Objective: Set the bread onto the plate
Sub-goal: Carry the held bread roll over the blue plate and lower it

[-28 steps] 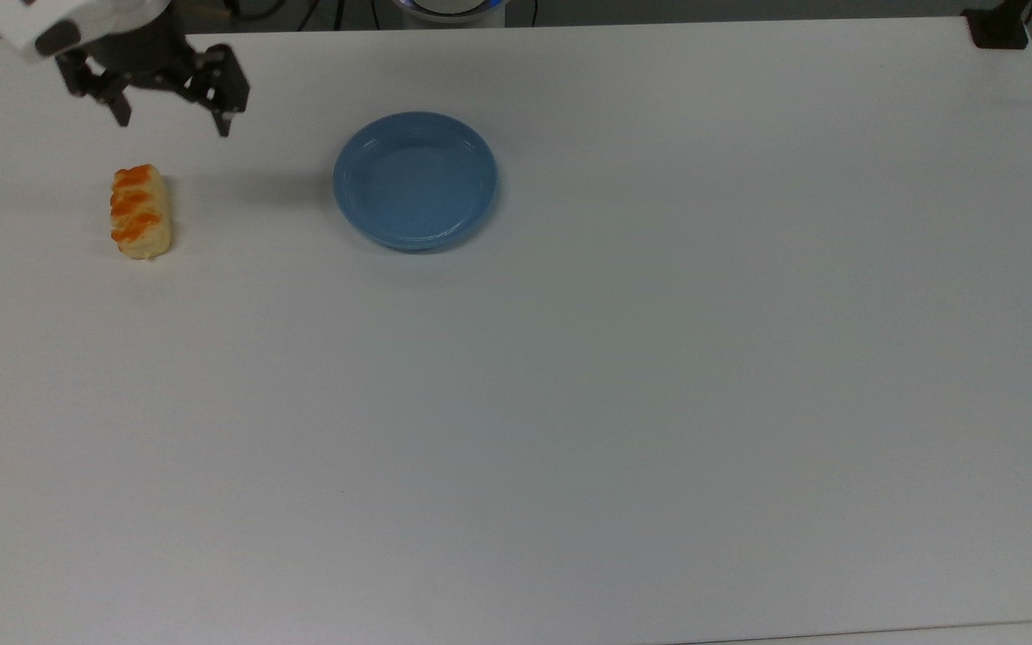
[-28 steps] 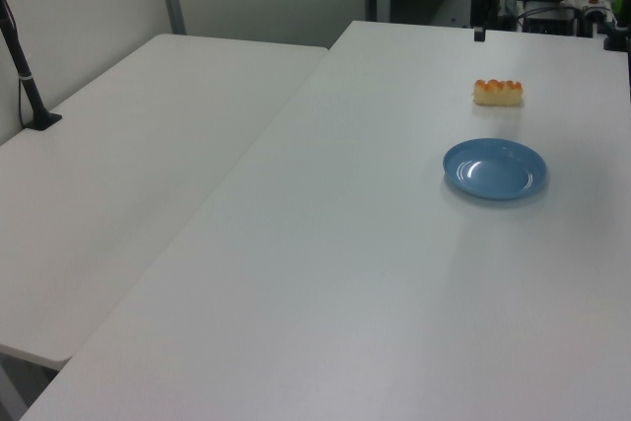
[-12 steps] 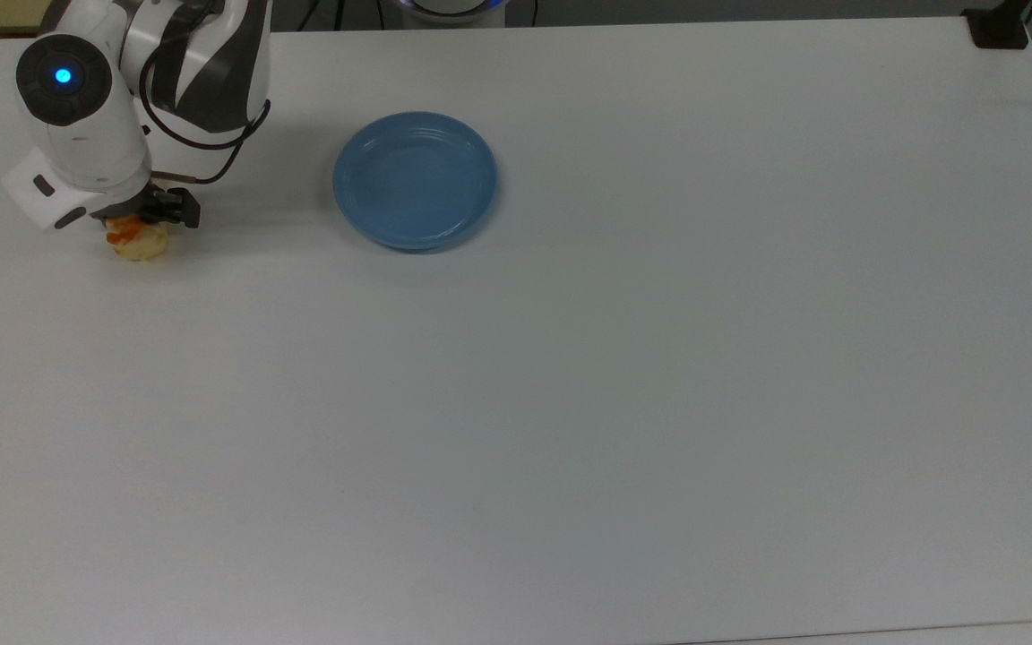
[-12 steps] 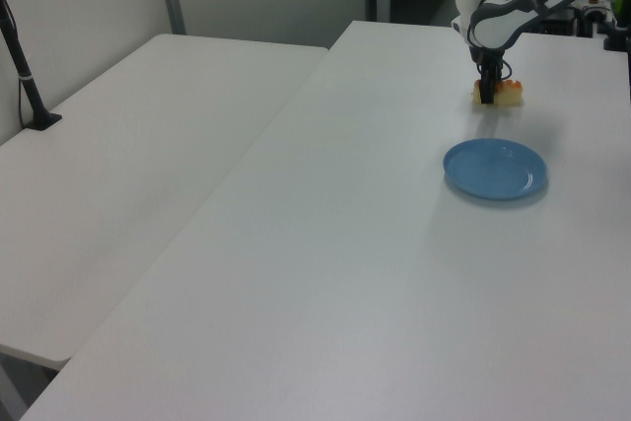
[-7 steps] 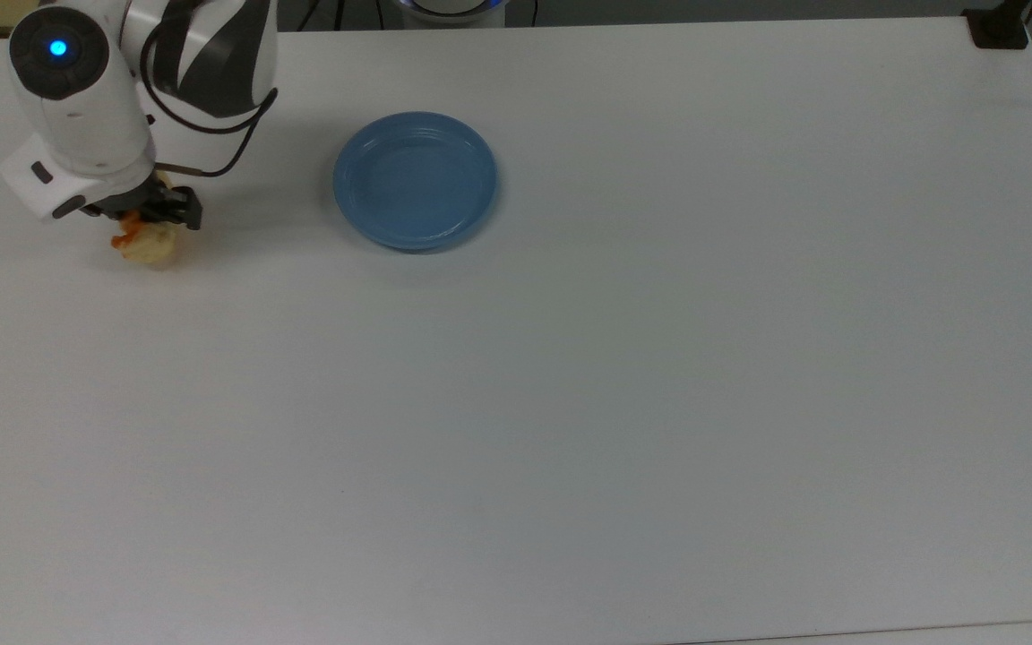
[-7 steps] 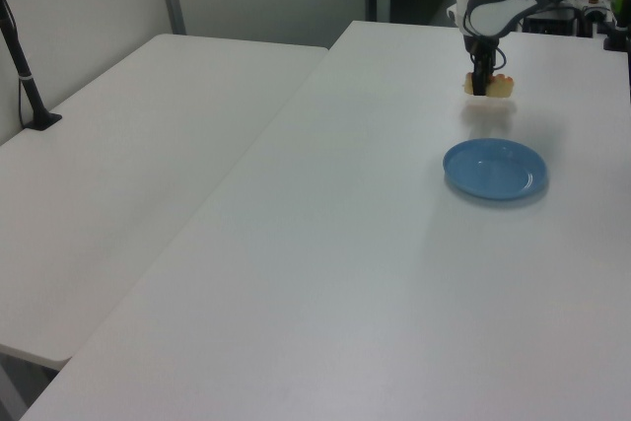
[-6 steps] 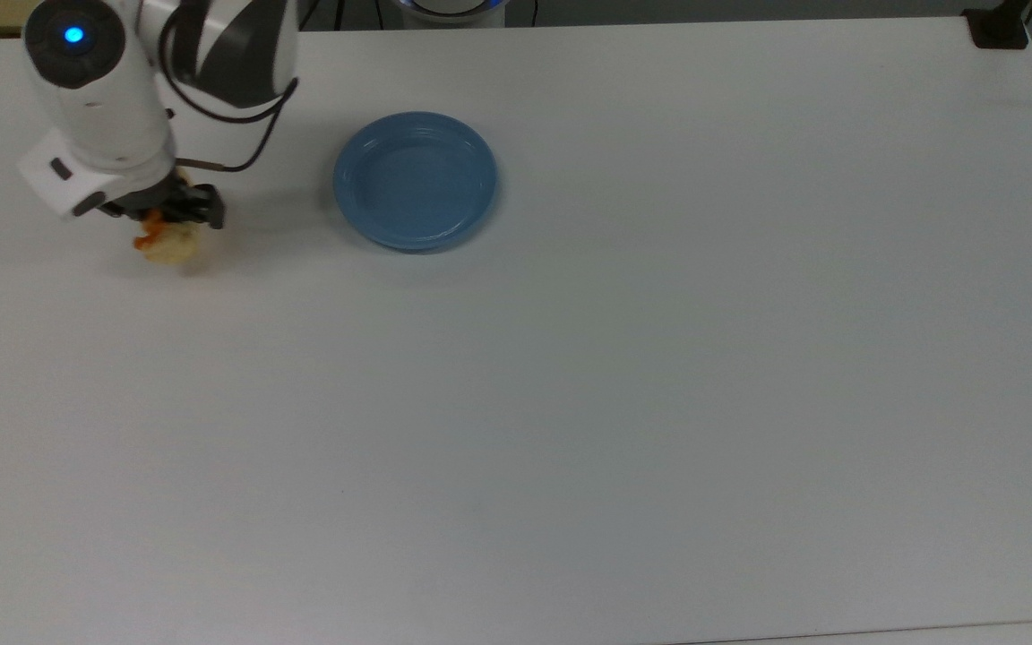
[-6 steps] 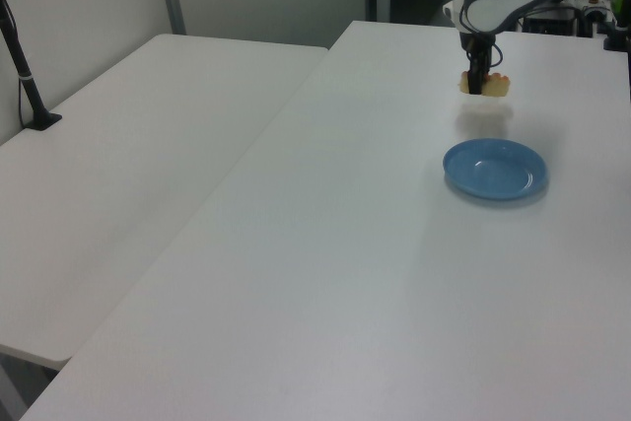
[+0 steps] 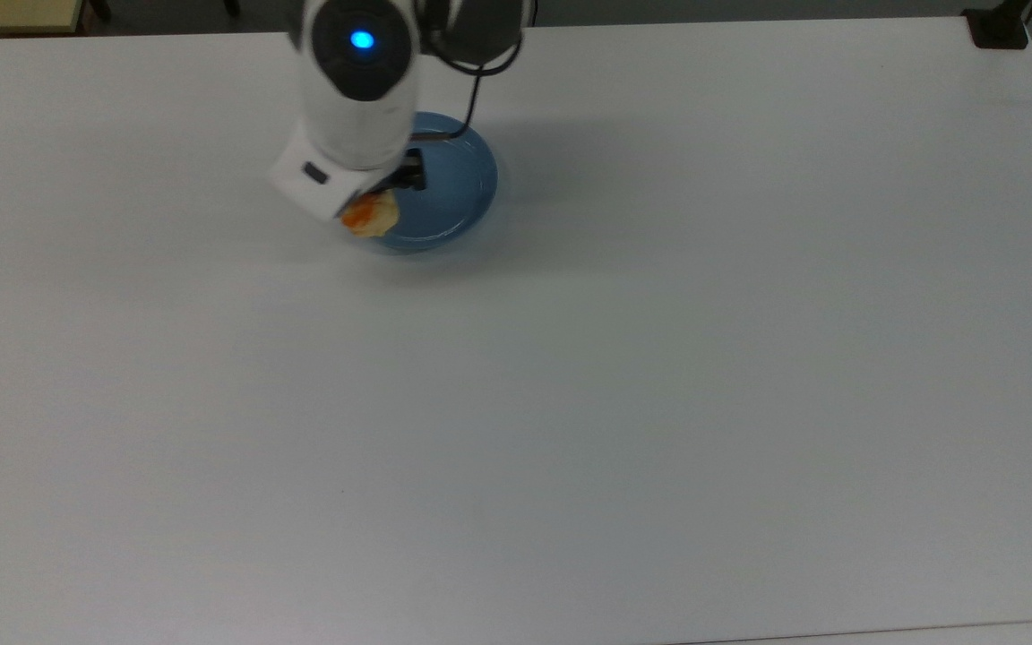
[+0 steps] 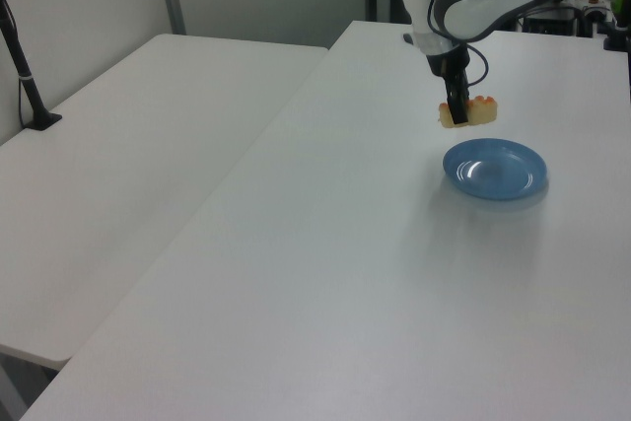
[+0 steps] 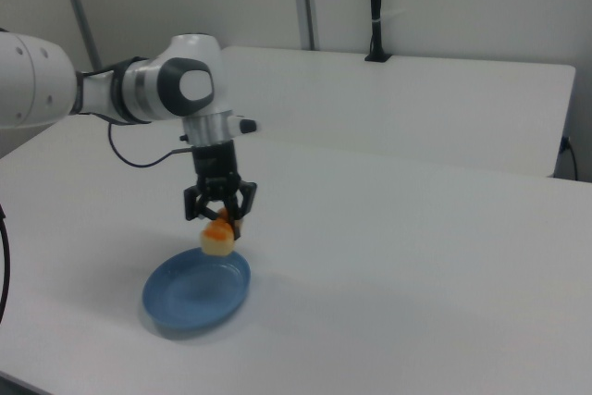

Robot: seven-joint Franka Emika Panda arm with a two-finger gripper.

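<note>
Bread (image 11: 217,239) clamped between the gripper (image 11: 219,219) fingers, lifted off the tabletop (image 9: 659,358), hanging over the plate's (image 11: 185,298) rim. Blue plate sits near the tabletop's far edge in the top view; nothing resting in it.

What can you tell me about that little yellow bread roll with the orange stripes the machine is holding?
The small pale-yellow bread roll with orange glazed stripes looks soft and oblong. It is off the white table, pinched nearer one end by the robot's black two-finger gripper, which is shut on it. It hangs roughly level in the left view, striped side up, above the round glossy blue plate, near the plate's rim rather than its centre. Nothing but the gripper touches it.
</note>
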